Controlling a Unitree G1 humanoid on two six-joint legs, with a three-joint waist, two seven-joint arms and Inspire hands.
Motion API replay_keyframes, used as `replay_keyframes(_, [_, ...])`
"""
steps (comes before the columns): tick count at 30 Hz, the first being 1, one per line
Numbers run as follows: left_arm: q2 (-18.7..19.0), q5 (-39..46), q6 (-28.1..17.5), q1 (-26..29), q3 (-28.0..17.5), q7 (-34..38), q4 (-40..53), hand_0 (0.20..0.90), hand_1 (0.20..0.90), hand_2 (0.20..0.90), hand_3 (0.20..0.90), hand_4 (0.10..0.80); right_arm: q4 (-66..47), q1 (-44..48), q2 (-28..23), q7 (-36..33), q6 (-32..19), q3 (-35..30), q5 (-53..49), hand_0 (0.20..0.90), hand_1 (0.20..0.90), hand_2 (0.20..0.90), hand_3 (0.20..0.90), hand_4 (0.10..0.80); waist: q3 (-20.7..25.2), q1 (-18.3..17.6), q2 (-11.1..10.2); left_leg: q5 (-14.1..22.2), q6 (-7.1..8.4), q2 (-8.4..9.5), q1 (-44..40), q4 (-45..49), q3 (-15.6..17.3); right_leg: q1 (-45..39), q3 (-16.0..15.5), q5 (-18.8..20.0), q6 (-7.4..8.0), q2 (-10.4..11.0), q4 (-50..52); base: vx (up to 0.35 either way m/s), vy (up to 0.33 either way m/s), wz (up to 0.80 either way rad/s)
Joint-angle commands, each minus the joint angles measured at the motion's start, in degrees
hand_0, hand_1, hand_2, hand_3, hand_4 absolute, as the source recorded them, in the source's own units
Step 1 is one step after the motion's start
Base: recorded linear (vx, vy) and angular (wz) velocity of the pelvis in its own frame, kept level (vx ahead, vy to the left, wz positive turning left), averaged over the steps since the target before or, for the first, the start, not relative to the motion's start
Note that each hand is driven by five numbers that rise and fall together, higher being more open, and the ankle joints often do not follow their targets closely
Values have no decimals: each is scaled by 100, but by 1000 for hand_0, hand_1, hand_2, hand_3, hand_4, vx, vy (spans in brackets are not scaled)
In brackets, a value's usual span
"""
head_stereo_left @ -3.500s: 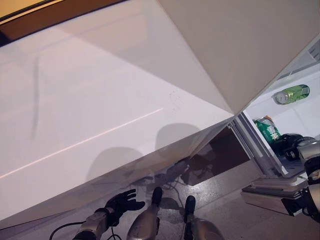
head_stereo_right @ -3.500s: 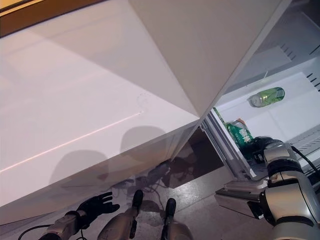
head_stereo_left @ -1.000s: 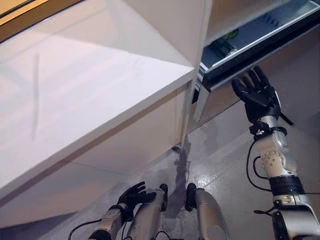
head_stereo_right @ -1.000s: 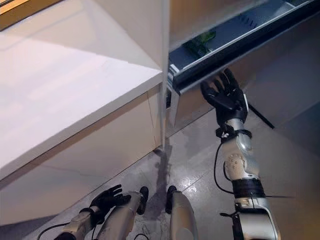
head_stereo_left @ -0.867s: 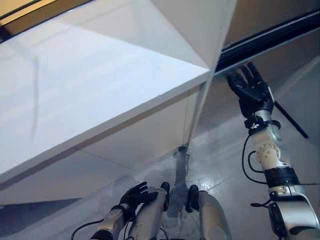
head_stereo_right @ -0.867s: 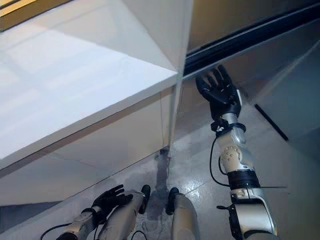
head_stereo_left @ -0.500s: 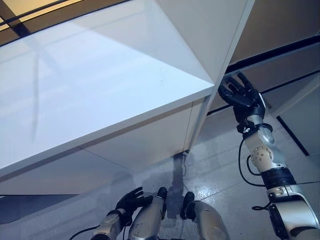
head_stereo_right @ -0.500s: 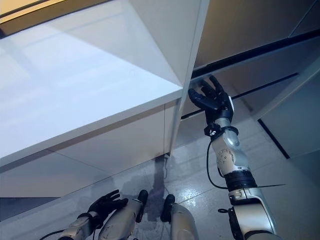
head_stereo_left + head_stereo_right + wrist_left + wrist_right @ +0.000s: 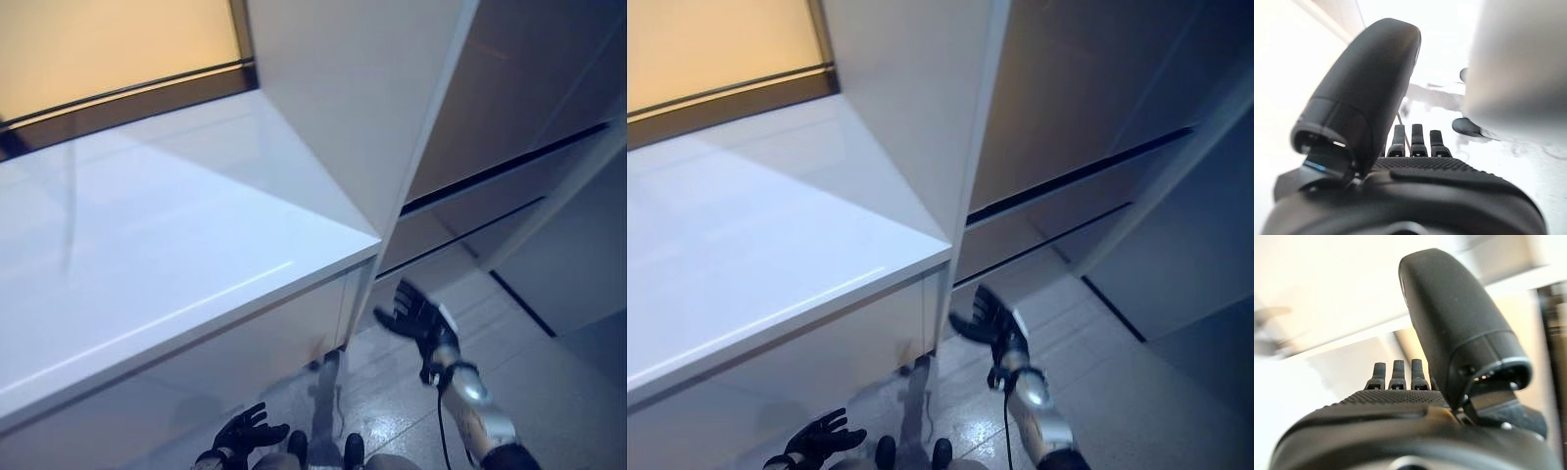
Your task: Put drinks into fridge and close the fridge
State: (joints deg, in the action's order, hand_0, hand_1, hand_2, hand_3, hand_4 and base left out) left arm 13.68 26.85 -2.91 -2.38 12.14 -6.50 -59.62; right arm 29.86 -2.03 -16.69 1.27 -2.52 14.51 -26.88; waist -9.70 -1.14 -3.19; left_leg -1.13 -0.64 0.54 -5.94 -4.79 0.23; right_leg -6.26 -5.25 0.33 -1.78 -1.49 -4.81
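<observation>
The fridge's grey doors (image 9: 529, 108) stand closed on the right, with dark seams between the panels; no drinks are in sight. My right hand (image 9: 419, 318) is open, fingers spread, low in front of the lower fridge panel and apart from it. Its own wrist view shows straight fingers (image 9: 1395, 374) and nothing held. My left hand (image 9: 243, 436) hangs open near the floor at the bottom, empty too, with fingers (image 9: 1413, 139) straight.
A white counter (image 9: 167, 264) fills the left half, with a tall white side panel (image 9: 362, 98) between it and the fridge. A yellow wall with a dark strip (image 9: 127, 93) runs behind. Grey tiled floor (image 9: 1117, 392) lies below the fridge.
The fridge drawer has slid closed over the drinks inside. My right hand has moved away from the drawer. The camera has tilted up.
</observation>
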Motion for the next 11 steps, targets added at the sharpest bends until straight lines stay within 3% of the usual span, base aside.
replay_keyframes(1, [13,-116,5,261,-74,-47,-117,900,900,900,900,800,170,287,80,412,-200,-121,44,900,900,900,900,800,358,-40,54,535,-267,216,-58,-21,490,8,112,-243,57,-119,-19,-4,-54,-6])
replay_keyframes(4, [-22,-175,42,394,-81,-120,-320,900,900,900,900,800,1011,356,171,349,-21,-156,-22,900,900,900,900,800,436,-37,77,550,-265,220,-126,-21,542,-42,122,-285,42,-120,-19,6,-46,-7])
replay_keyframes(11, [-174,-201,-113,487,-49,-242,-916,900,900,900,900,800,3092,568,382,366,-191,-401,237,900,900,900,900,800,558,46,180,607,-296,232,-320,-20,584,-225,52,-364,14,-115,-19,22,-30,-5])
